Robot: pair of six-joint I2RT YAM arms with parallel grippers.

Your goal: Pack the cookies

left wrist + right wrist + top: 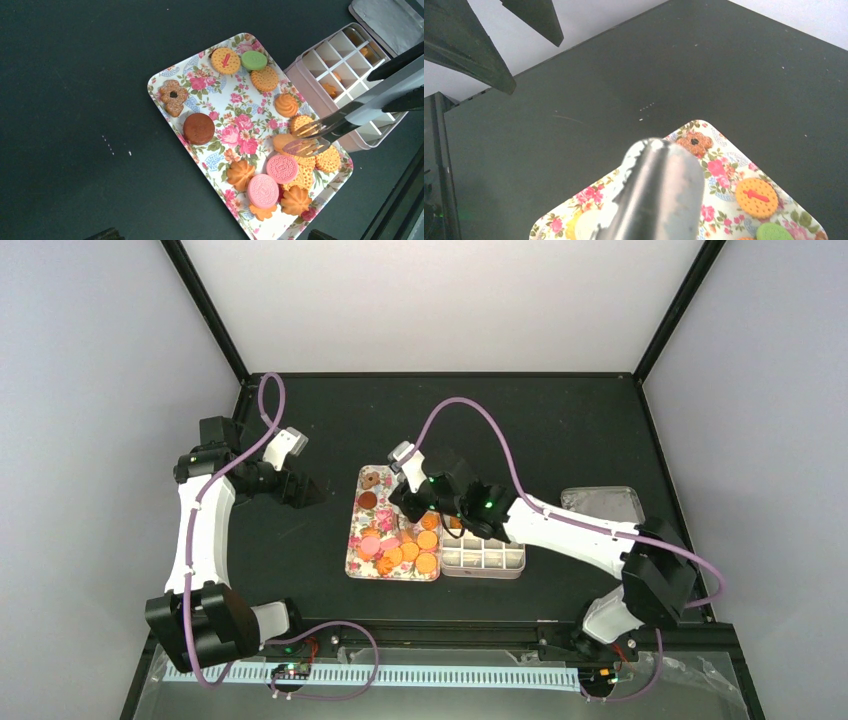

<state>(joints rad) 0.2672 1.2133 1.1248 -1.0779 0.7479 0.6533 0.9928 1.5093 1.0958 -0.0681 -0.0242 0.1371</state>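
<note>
**Location of goods.** The cookies (282, 169) lie on the flowered tray (240, 122) at the centre of the table. They are loosely spread at its 11 o'clock end and piled, some overlapping, at its 5 o'clock end. A few orange ones sit in the compartments of the divided box (312, 87), which stands just beside the tray at 3 o'clock in the overhead view. Its lid (380, 17) lies apart on the far side of the box.

**Grippers.** The right gripper (379, 92) has its fingers pinching the handle of the metal tongs (325, 127). The tong tips are nearly together over an orange cookie at the edge of the pile. Whether they grip it cannot be told. The left gripper (300, 490) hovers at 9 o'clock of the tray, fingers spread wide and holding nothing.

**Risks, as judged.**
- The tips sit near the cookie's rim. A shallow bite could let it slip on lifting.
- Neighbouring cookies touch or overlap the target. They may be dragged or flipped off the tray.
- The compartments are narrow. A tilted cookie could catch on a divider.
- The tongs could twist in the fingers if squeezed off-centre.
</note>
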